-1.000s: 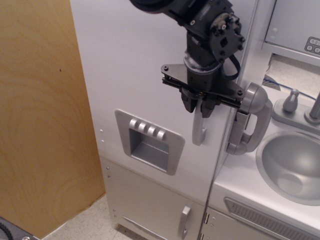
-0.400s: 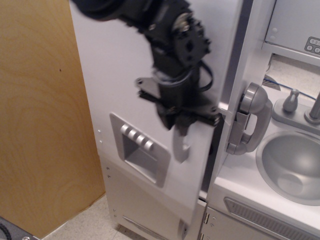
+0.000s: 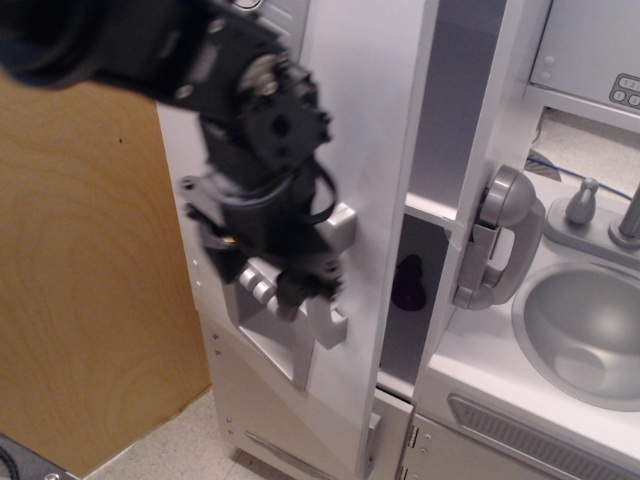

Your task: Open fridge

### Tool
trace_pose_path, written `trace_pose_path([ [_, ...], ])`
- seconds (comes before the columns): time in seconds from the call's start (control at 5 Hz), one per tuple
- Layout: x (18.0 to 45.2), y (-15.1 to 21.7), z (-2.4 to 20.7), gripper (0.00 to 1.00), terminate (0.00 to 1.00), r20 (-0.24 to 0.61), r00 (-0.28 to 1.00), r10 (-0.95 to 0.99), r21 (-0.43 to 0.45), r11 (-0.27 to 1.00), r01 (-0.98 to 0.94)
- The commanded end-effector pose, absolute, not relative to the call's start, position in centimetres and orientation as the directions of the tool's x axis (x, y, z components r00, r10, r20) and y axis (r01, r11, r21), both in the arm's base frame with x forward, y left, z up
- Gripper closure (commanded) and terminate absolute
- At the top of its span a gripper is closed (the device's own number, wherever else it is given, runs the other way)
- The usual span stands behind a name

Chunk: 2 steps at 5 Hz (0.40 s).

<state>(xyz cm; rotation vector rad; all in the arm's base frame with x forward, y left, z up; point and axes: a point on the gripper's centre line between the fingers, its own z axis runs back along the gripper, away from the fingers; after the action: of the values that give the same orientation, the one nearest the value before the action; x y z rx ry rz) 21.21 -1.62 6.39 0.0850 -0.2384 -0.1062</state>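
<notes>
Although motion blur softens the arm, we can list the scene from largest item down.

Item one: the fridge point(image 3: 365, 150), a tall white door at centre frame, swung outward on its left side so that we see its front face at an angle. A wide dark gap stands between its free edge and the cabinet frame to the right. We judge the task largely done: the door is plainly off its frame and the interior shows. What may remain is only a wider swing; the release is already under way.

Item two: the wooden panel point(image 3: 90, 300), filling the left of the frame behind the arm.

Item three: the sink basin point(image 3: 585, 330), grey, at lower right, well apart from the door.

Item four: the gripper point(image 3: 300, 290), black, blurred, set against the door's front face at the grey handle point(image 3: 328, 322). Its fingers are opening off the handle's upper part, with the handle's lower end showing just beneath them.

Item five: the toy phone handset point(image 3: 500, 240), grey, hanging on the cabinet frame right of the gap.

Item six: the dispenser panel point(image 3: 275, 345), grey, mostly hidden behind the gripper.

Item seven: a small dark object point(image 3: 410, 283) on an inner shelf, too dim to identify.
</notes>
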Motion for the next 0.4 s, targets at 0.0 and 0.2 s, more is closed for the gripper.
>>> trace_pose_path([
  [0.0, 19.9, -0.7, 7.3, 0.00, 0.00, 0.178, 0.972, -0.154, 0.089, 0.986, 0.140],
  [0.2, 21.1, -3.8, 6.8, 0.00, 0.00, 0.166, 0.970, -0.179, 0.067, 0.983, 0.170],
])
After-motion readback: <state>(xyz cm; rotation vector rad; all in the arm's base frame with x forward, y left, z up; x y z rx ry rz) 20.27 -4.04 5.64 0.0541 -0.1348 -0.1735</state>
